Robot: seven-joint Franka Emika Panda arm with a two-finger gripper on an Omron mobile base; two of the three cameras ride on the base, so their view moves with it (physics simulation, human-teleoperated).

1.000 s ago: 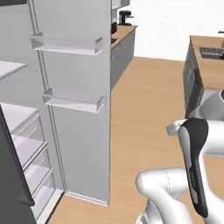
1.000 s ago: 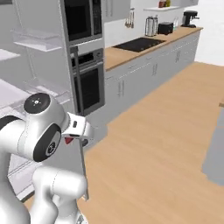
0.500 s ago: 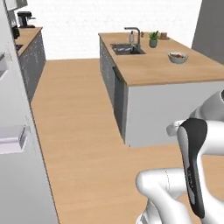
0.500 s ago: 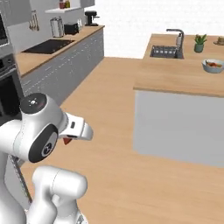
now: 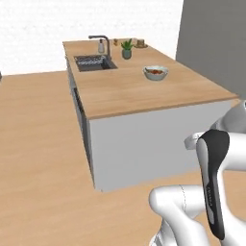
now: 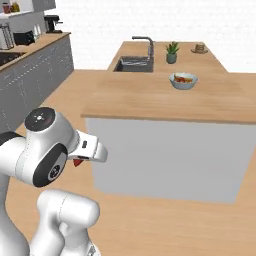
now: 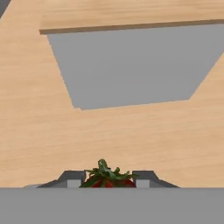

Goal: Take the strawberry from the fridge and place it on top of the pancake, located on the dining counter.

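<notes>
Floor: open wood floor (image 5: 43,158) lies between me and the dining counter (image 6: 150,100), wide and free on both sides of its grey base.
Counter edge: I see the near edge of the light-wood top running straight across the right base view, the grey side wall dropping below it; in the hand view that same edge sits near the top.
Gripper: my gripper's fingers stand well apart, clamped on the strawberry (image 7: 107,178), whose green leaves poke up between the two fingertips (image 7: 74,178). In the right base view I catch a red speck at the hand.
Strawberry: one, in the jaws, well short of the counter.
Pancake: one small stack (image 6: 199,49) at the far corner of the counter.
Bowl: one (image 6: 183,80), mid-counter.
Plant: one potted plant (image 6: 172,52) beside the sink (image 6: 133,64).
Faucet: one (image 6: 145,45).
</notes>
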